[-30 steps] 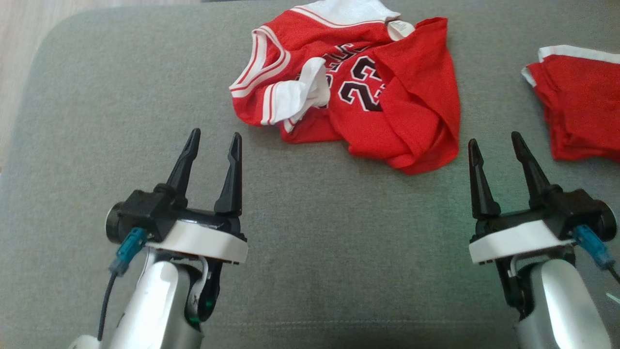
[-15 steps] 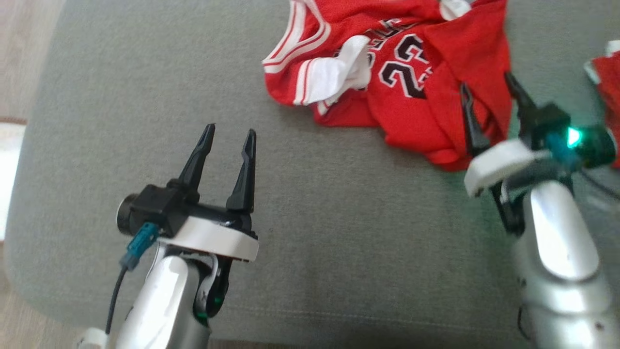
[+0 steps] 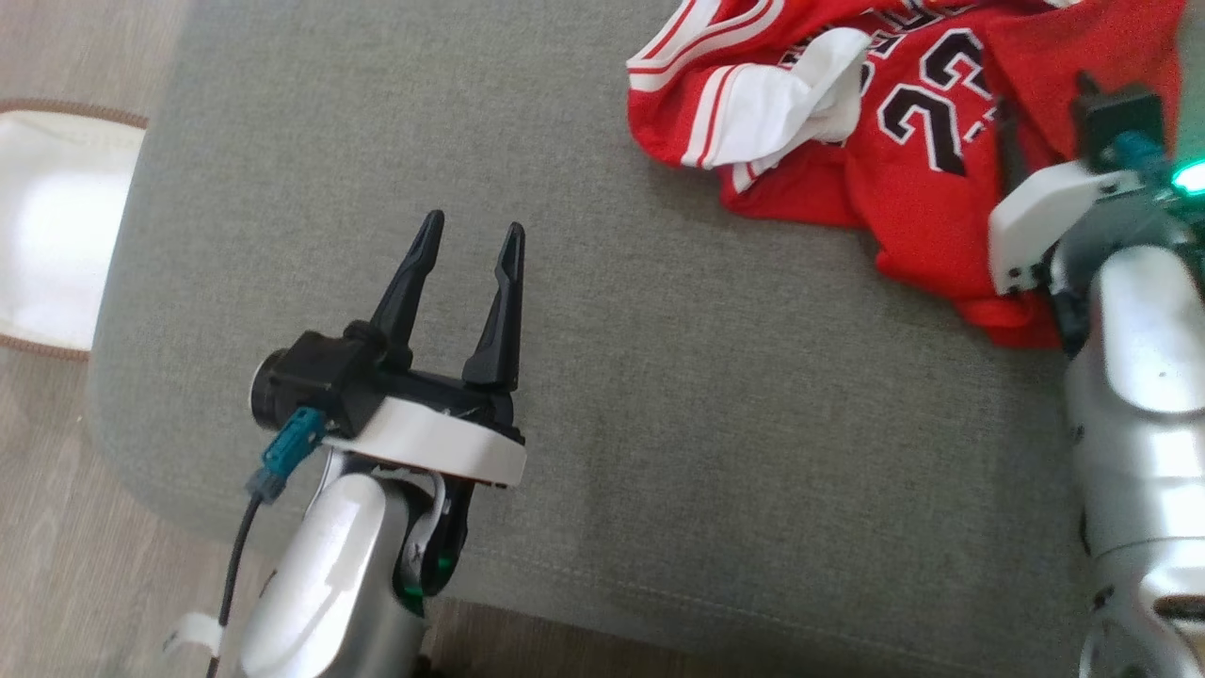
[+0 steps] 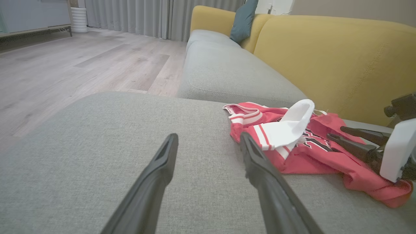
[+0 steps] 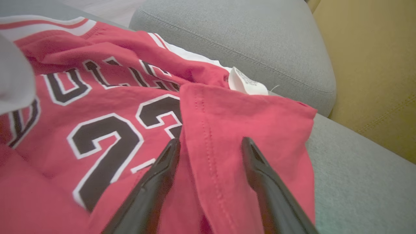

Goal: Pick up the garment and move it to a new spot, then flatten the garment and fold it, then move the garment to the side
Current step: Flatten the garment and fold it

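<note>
While I look down from my head, my left gripper (image 3: 473, 226) hovers spread over the grey cushion (image 3: 659, 377), the red jersey (image 3: 904, 207) crumpled at upper right. Left wrist view: the jersey lies right of that gripper. Right wrist view — my right gripper (image 5: 211, 140) is spread, straddling a jersey fold.

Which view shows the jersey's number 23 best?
Right wrist view: the number 23 is close, large and legible. Head view shows it smaller near the top edge; left wrist view gives a flat, unreadable sliver.

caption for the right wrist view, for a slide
Right gripper, jaws open over a fold of the red jersey on the grey sofa.
</note>
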{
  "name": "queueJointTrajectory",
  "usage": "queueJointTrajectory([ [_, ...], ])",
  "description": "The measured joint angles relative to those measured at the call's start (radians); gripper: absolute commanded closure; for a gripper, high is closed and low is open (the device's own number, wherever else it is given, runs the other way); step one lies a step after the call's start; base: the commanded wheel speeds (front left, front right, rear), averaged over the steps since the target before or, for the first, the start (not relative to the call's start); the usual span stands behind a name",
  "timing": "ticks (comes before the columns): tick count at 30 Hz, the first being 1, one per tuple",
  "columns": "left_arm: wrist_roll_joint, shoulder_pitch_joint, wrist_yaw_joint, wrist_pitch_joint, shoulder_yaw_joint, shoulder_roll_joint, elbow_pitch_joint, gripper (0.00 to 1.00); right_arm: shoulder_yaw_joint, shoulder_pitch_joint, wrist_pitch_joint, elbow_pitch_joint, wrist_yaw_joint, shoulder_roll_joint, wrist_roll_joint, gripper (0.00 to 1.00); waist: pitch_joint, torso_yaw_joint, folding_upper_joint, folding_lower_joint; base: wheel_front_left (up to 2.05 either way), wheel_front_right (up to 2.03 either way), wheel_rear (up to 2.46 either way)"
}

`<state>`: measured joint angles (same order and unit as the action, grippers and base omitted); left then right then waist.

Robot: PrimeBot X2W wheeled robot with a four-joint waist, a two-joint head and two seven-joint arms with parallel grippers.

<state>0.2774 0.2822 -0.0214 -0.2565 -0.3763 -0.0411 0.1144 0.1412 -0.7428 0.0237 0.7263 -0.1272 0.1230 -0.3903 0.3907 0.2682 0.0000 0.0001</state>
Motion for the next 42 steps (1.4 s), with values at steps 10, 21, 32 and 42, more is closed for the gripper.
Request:
queueJointTrajectory([
  [10, 0.01, 0.011, -0.007, 0.0, -0.001, 0.0, 0.0, 0.0, 0.179, -0.073, -0.046, 0.034, 0.0, 0.021, -0.044, 1.0, 0.0, -0.008, 0.0, -0.0001, 0.0, 0.0, 0.0],
  [21, 0.01, 0.016, -0.006, 0.0, -0.006, 0.0, 0.0, 0.0, 0.318, -0.244, -0.023, 0.053, 0.0, 0.181, -0.118, 1.0, -0.004, -0.023, 0.0, -0.0002, 0.0, 0.0, 0.0],
  [32, 0.01, 0.016, -0.005, 0.0, 0.002, 0.0, 0.008, 0.0, 0.362, -0.287, -0.063, 0.138, 0.0, 0.133, -0.193, 0.0, -0.03, -0.05, 0.0, -0.0001, 0.0, 0.0, 0.0],
  [42, -0.016, 0.005, -0.002, 0.0, 0.046, 0.001, 0.01, 0.0, 0.303, -0.211, -0.195, 0.216, 0.0, 0.068, -0.123, 0.0, -0.099, -0.12, 0.0, -0.0002, 0.0, 0.0, 0.0],
])
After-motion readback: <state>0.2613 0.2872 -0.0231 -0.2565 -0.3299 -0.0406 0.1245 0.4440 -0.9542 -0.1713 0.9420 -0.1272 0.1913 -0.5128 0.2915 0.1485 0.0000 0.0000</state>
